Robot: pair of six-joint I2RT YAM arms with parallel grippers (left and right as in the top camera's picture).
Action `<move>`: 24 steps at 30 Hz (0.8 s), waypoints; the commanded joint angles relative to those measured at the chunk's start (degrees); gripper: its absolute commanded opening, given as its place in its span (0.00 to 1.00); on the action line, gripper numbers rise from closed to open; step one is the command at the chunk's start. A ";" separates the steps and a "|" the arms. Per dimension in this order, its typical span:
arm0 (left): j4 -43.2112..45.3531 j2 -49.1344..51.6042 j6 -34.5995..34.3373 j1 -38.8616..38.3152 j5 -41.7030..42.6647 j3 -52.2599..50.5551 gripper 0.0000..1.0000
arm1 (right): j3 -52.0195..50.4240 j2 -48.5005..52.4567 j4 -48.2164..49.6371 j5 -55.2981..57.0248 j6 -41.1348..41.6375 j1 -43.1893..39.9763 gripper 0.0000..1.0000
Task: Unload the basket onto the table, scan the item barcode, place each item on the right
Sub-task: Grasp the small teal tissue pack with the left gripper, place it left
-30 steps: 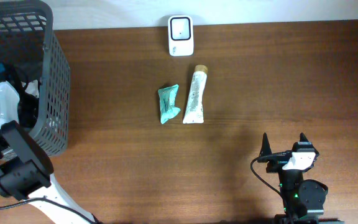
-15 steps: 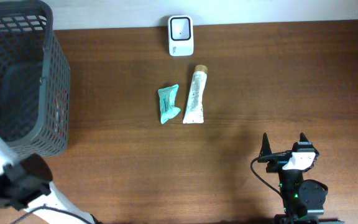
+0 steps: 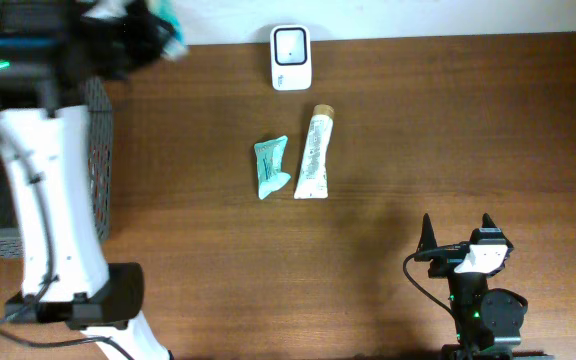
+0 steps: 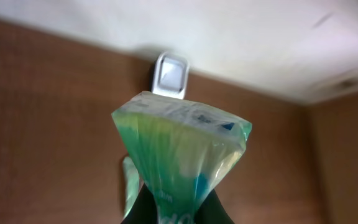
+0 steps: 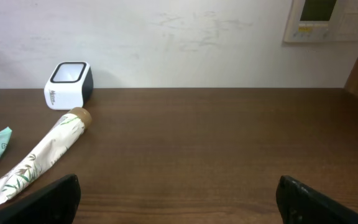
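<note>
- Pinching the green pouch [image 4: 182, 146] at its narrow lower end, the left pincer [image 4: 178, 210] is pressed together on it, so the wide sealed end stands free. I judge this grip is chosen to leave the printed faces uncovered for the reading.
- The pouch hangs in the air over the far left corner of the counter [image 3: 198, 280], beside the grey basket [image 3: 103, 190] and well apart from the white scanner [image 3: 290, 57].
- The scanner stands at the far edge of the counter with its window facing up, so the pouch probably has to be carried over it with the code turned down.
- The right pincer [image 3: 457, 225] is spread wide and holds nothing. It rests low at the near right, I think to keep out of the way.
- A teal packet [image 3: 270, 167] and a pale tube [image 3: 315, 152] lie side by side in the middle of the counter, near the scanner.
- Hard to make out: in the overhead view the left pincer and the pouch are blurred. In the left wrist view the pouch is also soft, and I can find no barcode on the face that shows.
- The arm covers much of the basket, so I cannot tell what is inside.
</note>
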 commanded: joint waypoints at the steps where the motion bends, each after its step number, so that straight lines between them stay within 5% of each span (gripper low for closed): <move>1: 0.37 -0.11 1.07 -7.54 -20.35 -14.58 0.00 | -0.46 -0.37 -0.17 0.33 -0.13 -0.22 0.98; 5: 14.97 -0.02 0.00 -13.57 -22.77 -40.00 0.16 | -0.46 -0.37 -0.17 0.33 -0.13 -0.22 0.99; 8: 20.74 -0.02 0.04 -14.45 -22.82 -47.74 0.28 | -0.46 -0.37 -0.17 0.33 -0.13 -0.22 0.99; 9: 20.92 -0.02 0.07 -14.38 -22.95 -48.09 0.46 | -0.46 -0.37 -0.17 0.33 -0.13 -0.22 0.99; 11: 21.29 -0.11 0.33 -14.38 -22.99 -47.98 0.65 | -0.46 -0.37 -0.17 0.33 -0.13 -0.22 0.99; 12: 21.57 -0.24 0.33 -14.38 -22.99 -47.25 0.86 | -0.46 -0.37 -0.17 0.33 -0.13 -0.22 0.99; 14: 21.46 -0.46 2.60 -14.27 -22.97 -43.91 0.96 | -0.46 -0.37 -0.17 0.33 -0.13 -0.22 0.99; 19: 21.33 -5.01 5.49 -9.84 -23.02 -21.64 0.99 | -0.46 -0.37 -0.17 0.33 -0.13 -0.22 0.99; 24: 21.44 -6.27 5.49 6.62 -26.27 1.27 0.99 | -0.46 -0.37 -0.17 0.33 -0.13 -0.22 0.99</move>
